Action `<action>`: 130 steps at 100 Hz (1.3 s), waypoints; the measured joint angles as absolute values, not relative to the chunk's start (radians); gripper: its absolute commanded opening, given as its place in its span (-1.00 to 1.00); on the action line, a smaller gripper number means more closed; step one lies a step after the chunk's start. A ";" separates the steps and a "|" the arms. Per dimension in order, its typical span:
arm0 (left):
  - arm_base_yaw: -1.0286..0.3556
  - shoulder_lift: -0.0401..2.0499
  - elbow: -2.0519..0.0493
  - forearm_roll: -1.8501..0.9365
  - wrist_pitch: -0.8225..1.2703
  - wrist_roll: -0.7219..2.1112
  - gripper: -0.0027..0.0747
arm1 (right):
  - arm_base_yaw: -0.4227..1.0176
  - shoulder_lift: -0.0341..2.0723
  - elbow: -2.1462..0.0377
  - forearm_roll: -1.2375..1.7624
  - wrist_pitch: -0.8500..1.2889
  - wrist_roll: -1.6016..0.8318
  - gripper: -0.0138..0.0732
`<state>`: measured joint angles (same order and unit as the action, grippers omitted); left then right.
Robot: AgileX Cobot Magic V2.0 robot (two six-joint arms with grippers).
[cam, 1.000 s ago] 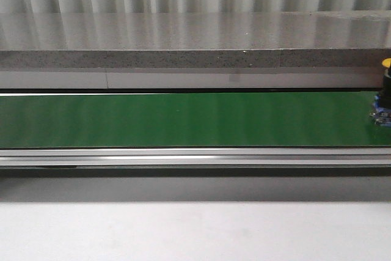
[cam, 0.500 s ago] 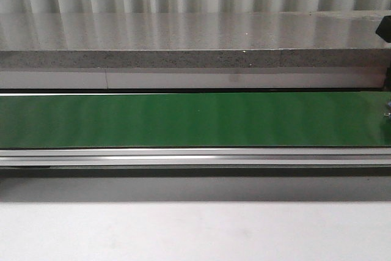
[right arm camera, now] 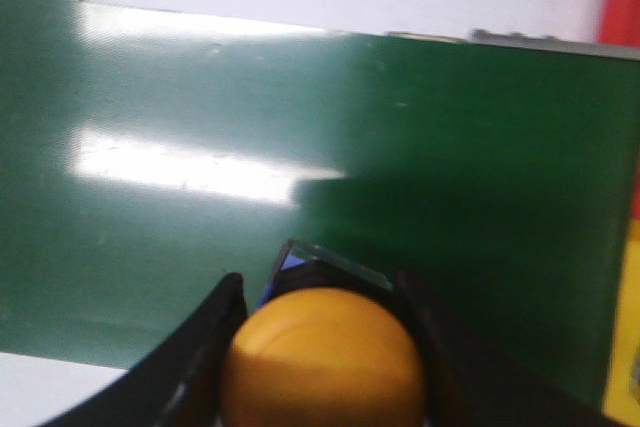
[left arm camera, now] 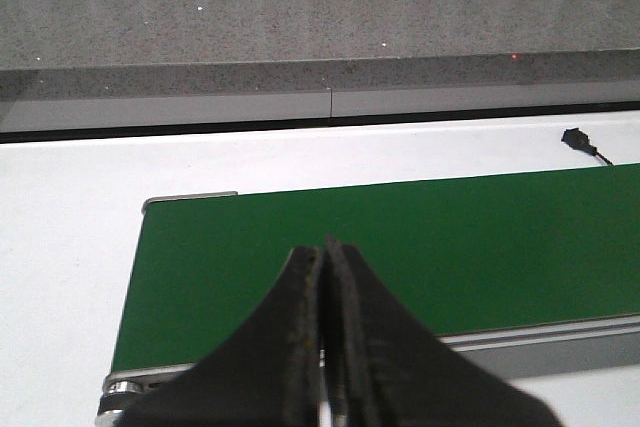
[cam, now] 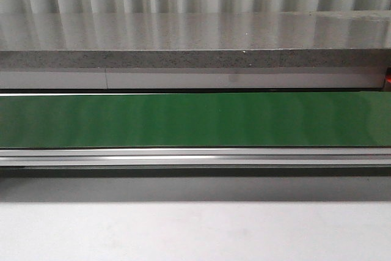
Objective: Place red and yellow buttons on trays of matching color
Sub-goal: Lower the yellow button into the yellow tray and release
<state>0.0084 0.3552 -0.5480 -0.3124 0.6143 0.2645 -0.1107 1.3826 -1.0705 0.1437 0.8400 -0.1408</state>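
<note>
In the front view a green belt [cam: 195, 119] runs straight across from 9 o'clock to 3 o'clock, with a silver rail [cam: 195, 157] along its near edge and a grey stone ledge [cam: 195, 58] behind it toward 12 o'clock. A pale table [cam: 195, 230] fills the near strip at 6 o'clock. Neither arm shows in this view, and no button is on the belt here; only a sliver of red-orange sits at the frame edge at 3 o'clock.

The left gripper [left arm camera: 325, 347] appears in the left wrist view with its two dark fingers [left arm camera: 290, 347] pressed flat together, nothing between them. It hangs above the near end of the belt [left arm camera: 400, 247], whose rounded metal end cap [left arm camera: 190, 199] lies to the lower left of the fingers. A small black plug [left arm camera: 578, 137] rests on the white surface beside the belt.

The right gripper [right arm camera: 320, 347] has its jaws closed around the yellow button [right arm camera: 322, 357], one dark finger [right arm camera: 200, 357] on each side of the domed yellow cap. A bit of the button's blue base [right arm camera: 290, 265] peeks out past the cap. The button is held above the belt [right arm camera: 250, 147], clear of its surface as far as can be told. At the edge of that view, a red strip [right arm camera: 625, 7] and a yellow strip [right arm camera: 625, 327] show just beside the belt's end; whether these are the trays cannot be told for sure.
</note>
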 measured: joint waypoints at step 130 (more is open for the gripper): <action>0.008 0.355 -0.548 -0.312 0.614 0.264 -0.98 | -0.714 1.220 -0.880 -0.095 0.705 0.345 -0.26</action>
<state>0.0084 0.3552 -0.5480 -0.3124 0.6143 0.2645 -0.7142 1.2205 -0.8799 -0.0946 0.7052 0.3454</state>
